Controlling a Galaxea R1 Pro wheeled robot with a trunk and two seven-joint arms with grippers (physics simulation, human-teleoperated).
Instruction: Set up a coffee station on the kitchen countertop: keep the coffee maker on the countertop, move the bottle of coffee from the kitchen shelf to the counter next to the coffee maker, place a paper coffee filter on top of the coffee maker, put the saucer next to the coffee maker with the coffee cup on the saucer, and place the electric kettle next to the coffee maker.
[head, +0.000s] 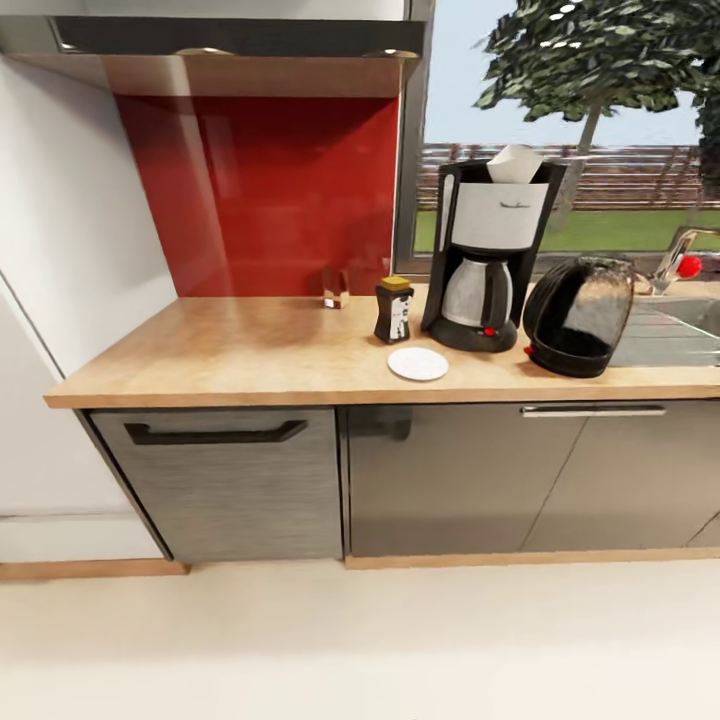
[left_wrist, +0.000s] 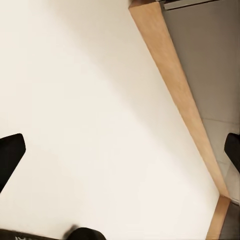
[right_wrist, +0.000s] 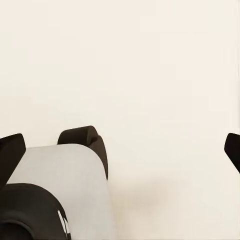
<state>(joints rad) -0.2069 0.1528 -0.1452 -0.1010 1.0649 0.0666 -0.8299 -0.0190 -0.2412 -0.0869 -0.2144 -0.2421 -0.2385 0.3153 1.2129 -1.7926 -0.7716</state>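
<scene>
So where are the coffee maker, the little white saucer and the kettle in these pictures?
coffee maker (head: 487, 255), head view, on its grey front panel above the glass pot.
saucer (head: 418, 364), head view, on the middle of the white plate.
electric kettle (head: 580, 315), head view, on its shiny black body.

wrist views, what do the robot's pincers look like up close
In the left wrist view the left pincer shows two black fingers with blunt tips at the frame's sides, plus a rounded black part at the bottom edge. In the right wrist view the right pincer has the same black fingers; nearby are a smooth light grey body and rounded black parts.
</scene>
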